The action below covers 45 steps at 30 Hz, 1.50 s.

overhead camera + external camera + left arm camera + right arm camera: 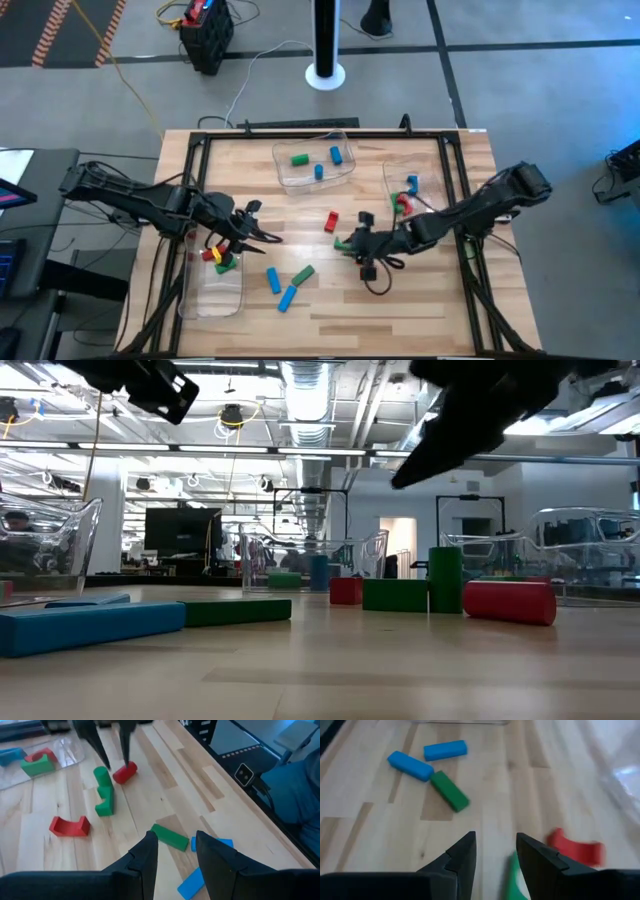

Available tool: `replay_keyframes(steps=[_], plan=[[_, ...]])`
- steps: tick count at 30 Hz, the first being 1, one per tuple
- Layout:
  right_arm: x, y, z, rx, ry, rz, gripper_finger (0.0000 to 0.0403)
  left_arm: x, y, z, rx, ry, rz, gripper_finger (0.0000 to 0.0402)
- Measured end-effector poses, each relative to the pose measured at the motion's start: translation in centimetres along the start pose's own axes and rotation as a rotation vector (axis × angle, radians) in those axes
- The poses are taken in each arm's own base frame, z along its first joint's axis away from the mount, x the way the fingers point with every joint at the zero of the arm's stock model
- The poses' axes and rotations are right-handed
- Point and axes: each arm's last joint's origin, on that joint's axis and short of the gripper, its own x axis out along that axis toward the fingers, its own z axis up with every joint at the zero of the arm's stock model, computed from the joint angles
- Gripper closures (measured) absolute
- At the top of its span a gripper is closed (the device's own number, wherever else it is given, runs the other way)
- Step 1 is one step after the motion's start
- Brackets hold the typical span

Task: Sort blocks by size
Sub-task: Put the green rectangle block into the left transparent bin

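Observation:
Loose blocks lie on the wooden table: a green bar (pixel 303 273), two blue bars (pixel 272 280) (pixel 289 297) and a red arch (pixel 330 220). Near the table's middle stand a green cylinder (pixel 445 580), a green block (pixel 395 595) and a red cylinder (pixel 510 602). My right gripper (pixel 495 852) hovers open above these three, its fingers (pixel 107 755) clear of them in the low view. My left gripper (pixel 172 852) hangs open above the table's left half, to the left of the green bar (pixel 170 837), with nothing between its fingers.
Three clear trays sit on the table: one at the far middle (pixel 315 178), one at the right (pixel 388 185), one at the near left (pixel 215 295), each with a few blocks in it. Dark frame rails run along the table's edges. Bare wood lies toward the near edge.

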Motion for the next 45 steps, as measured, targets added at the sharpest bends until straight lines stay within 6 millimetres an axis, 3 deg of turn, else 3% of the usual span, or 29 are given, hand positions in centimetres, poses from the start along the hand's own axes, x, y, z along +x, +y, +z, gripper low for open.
replay_keyframes(steps=[13, 21, 30, 40, 45], plan=[[7.7, 1.2, 0.1, -0.098, 0.072, 0.073, 0.0171, 0.0, 0.0, 0.1, 0.005, -0.015, 0.002, 0.0274], [11.3, 1.8, 0.8, -0.168, 0.088, 0.143, 0.0168, 0.0, 0.0, 0.1, 0.005, -0.016, 0.002, 0.0274], [13.6, 1.3, 1.0, -0.163, 0.103, 0.240, 0.0168, 0.0, 0.0, 0.1, 0.001, -0.015, 0.002, 0.0274], [13.9, 0.5, 1.1, -0.167, 0.102, 0.273, 0.0169, 0.0, 0.0, 0.2, 0.006, -0.017, 0.001, 0.0274], [14.7, 0.6, 0.2, -0.164, 0.123, 0.314, 0.0169, 0.0, 0.0, 0.2, 0.011, -0.017, 0.002, 0.0274]])
